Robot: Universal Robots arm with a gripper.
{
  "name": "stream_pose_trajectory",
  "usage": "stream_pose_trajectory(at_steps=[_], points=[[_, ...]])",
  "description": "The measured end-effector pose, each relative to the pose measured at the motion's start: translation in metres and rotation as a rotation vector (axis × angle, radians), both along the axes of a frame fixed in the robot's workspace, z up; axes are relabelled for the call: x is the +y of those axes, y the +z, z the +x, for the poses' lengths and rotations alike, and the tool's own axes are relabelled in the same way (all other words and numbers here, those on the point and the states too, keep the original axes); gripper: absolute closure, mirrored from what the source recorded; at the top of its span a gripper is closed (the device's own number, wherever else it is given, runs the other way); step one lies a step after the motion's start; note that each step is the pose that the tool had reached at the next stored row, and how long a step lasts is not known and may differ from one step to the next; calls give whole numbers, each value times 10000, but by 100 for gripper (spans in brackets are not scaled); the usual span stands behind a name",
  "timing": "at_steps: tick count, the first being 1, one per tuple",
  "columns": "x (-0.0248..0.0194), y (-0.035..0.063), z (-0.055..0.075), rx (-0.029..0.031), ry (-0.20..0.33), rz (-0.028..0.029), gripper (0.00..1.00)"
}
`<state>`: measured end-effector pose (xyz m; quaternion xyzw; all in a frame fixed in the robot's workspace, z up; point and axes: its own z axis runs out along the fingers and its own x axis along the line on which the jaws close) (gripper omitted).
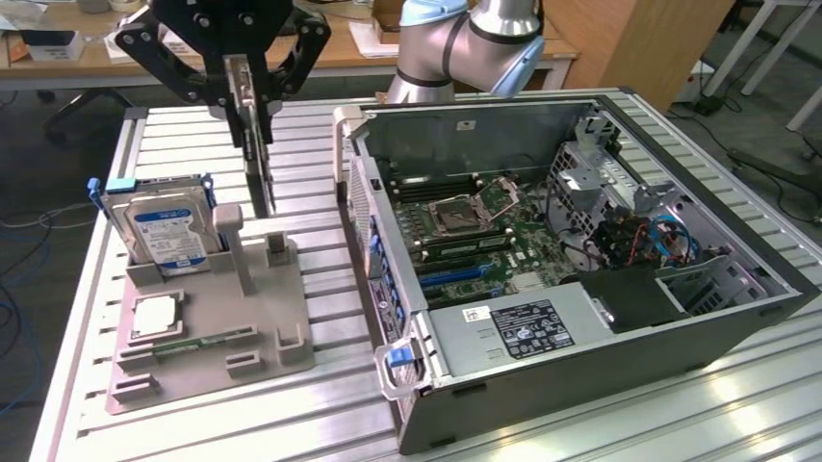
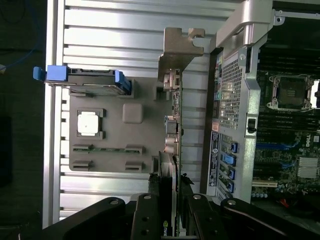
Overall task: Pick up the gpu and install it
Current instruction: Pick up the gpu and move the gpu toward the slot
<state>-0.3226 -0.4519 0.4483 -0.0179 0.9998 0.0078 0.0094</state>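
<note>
— Well, the gripper (image 1: 246, 87) pinches the card (image 1: 261, 164) by its top edge. The card hangs upright over the grey holder (image 1: 218, 332), to the exterior view's left of the open computer (image 1: 578, 385).
— Light, stiff and fragile, I'd guess, so edges only.

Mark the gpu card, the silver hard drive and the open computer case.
Slim dark gpu card (image 1: 261, 159): exterior view, edge-on card body.
Boxy silver hard drive (image 1: 160, 229): exterior view, blue-white label.
Open dark computer case (image 1: 642, 356): exterior view, outer side wall.
</note>
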Motion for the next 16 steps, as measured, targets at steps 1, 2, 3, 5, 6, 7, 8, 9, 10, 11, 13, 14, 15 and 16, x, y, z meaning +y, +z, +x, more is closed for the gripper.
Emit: stream_pose_trajectory(at_steps=[1,2,3,5,6,7,8,9,10,11,13,14,15,16], points=[[0,1,0,-1,0,-1,74],[0,1,10,-2,1,-1,74],[0,1,24,-1,0,-2,74],[0,0,69,-2,2,-1,74],[0,0,91,-1,4,-1,74],[0,-1,109,-2,6,0,74],[0,-1,126,-3,8,0,74],[0,-1,144,-2,9,0,74],[0,-1,164,-3,13,0,74],[0,-1,182,-2,17,-1,74],[0,-1,211,-2,28,0,74],[0,-1,226,-2,37,0,74],[0,-1,241,-2,45,-1,74],[0,-1,255,-2,53,-1,74]])
